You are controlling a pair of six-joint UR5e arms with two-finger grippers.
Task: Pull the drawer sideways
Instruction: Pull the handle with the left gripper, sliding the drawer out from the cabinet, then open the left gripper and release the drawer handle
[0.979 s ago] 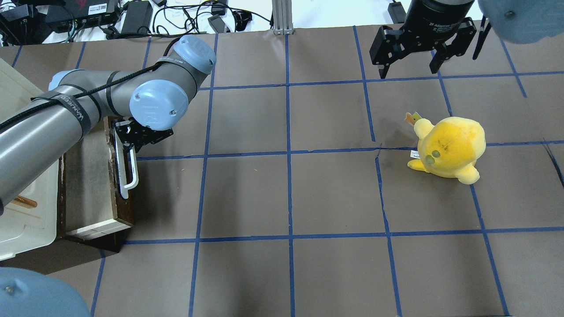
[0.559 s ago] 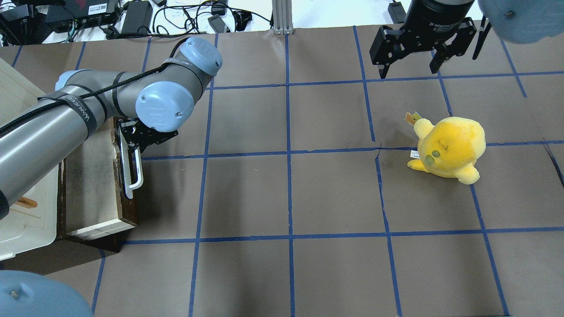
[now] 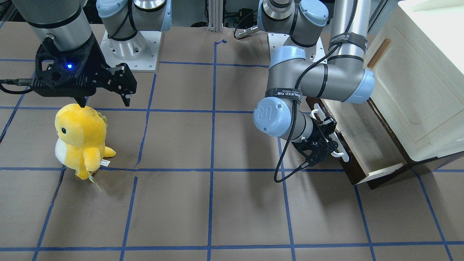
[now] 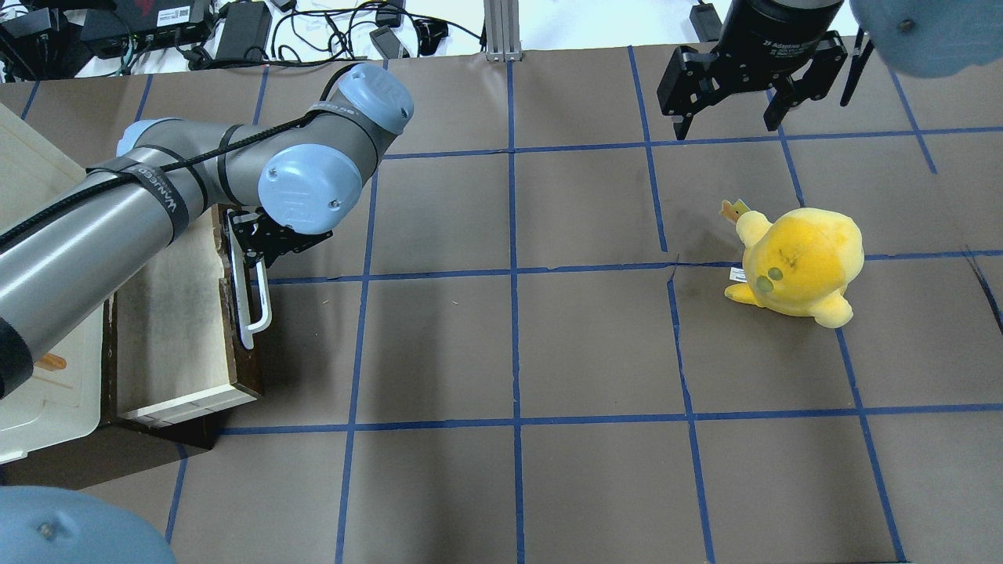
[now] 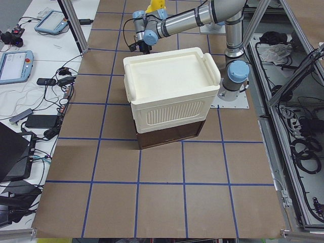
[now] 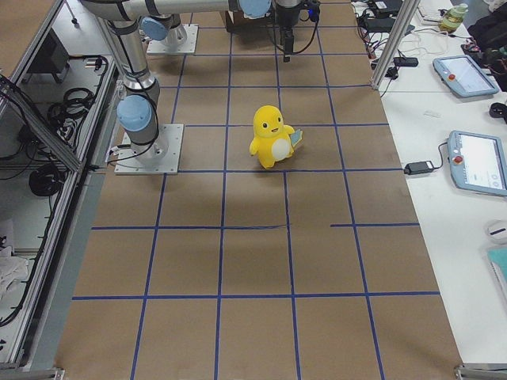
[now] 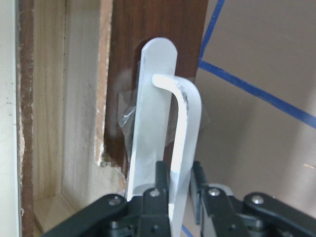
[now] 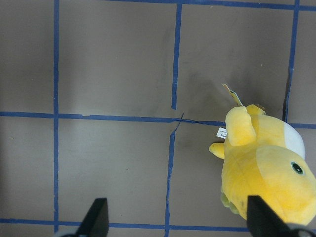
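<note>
The drawer (image 4: 168, 329) sticks out of the cream cabinet (image 4: 31, 392), showing its pale tray and dark brown front. My left gripper (image 4: 255, 254) is shut on the far end of the drawer's white bar handle (image 4: 258, 305). In the left wrist view the handle (image 7: 185, 128) runs up from between the closed fingers of that gripper (image 7: 178, 190). From the front, the left gripper (image 3: 326, 141) sits at the drawer (image 3: 362, 145) front. My right gripper (image 4: 726, 117) hangs open and empty at the far right, above the table.
A yellow plush toy (image 4: 799, 262) stands on the brown paper right of centre, just below the right gripper (image 3: 105, 101) in the front view. The cabinet (image 3: 417, 90) takes up the table's left end. Cables and electronics (image 4: 235, 31) lie beyond the far edge.
The left gripper has moved toward the table's middle with the handle in it. The drawer has slid further out of the cabinet. The right arm and the plush toy have not moved.
</note>
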